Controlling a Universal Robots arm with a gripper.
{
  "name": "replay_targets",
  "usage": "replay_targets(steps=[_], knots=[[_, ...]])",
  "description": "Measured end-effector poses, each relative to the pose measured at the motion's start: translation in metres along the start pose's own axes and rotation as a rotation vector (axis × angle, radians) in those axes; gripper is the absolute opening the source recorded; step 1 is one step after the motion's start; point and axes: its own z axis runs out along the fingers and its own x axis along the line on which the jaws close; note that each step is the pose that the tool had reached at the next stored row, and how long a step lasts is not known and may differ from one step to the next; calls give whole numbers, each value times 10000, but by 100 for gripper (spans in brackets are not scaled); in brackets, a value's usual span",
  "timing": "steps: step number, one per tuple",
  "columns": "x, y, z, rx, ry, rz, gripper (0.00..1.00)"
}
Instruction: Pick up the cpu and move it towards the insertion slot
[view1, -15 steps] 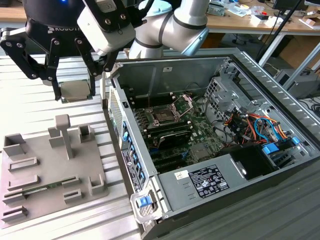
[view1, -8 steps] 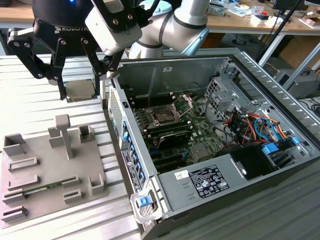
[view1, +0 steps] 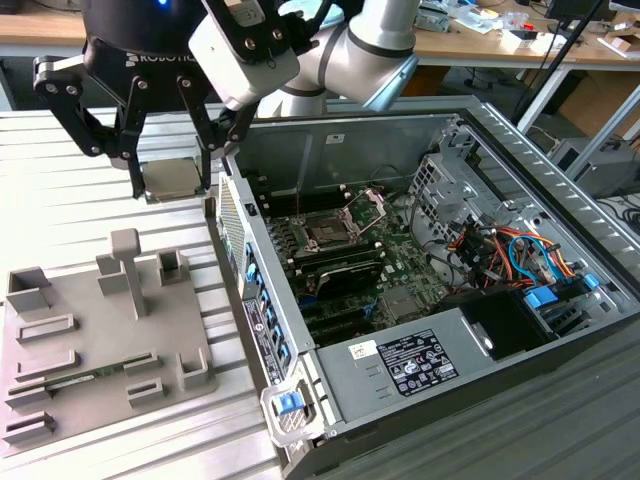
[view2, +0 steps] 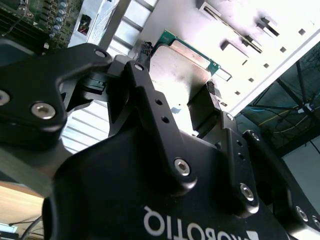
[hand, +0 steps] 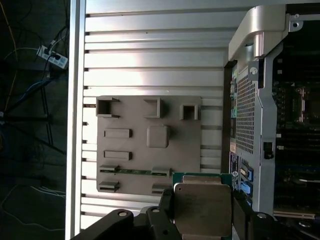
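Beyond the grey fixture plate, the gripper clamps the cpu by opposite edges (jaws narrowed to chip width), aloft just outside the computer case; the insertion slot sits inside, further towards the exterior view's right.

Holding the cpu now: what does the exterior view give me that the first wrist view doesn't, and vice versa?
Exterior view: the arm's pale elbow, orange and blue cables inside the computer case, and a cluttered desk behind. First wrist view: a power strip with leads in the dark area past the edge of the table. Both: the cpu clamped between the jaws, the grey fixture plate and the open computer case.
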Motion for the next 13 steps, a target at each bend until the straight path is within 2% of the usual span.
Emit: replay_targets(steps=[4,13], knots=[[-163,-7,-1,0,0,-1,55],[-264,-11,0,-1,0,0,55]])
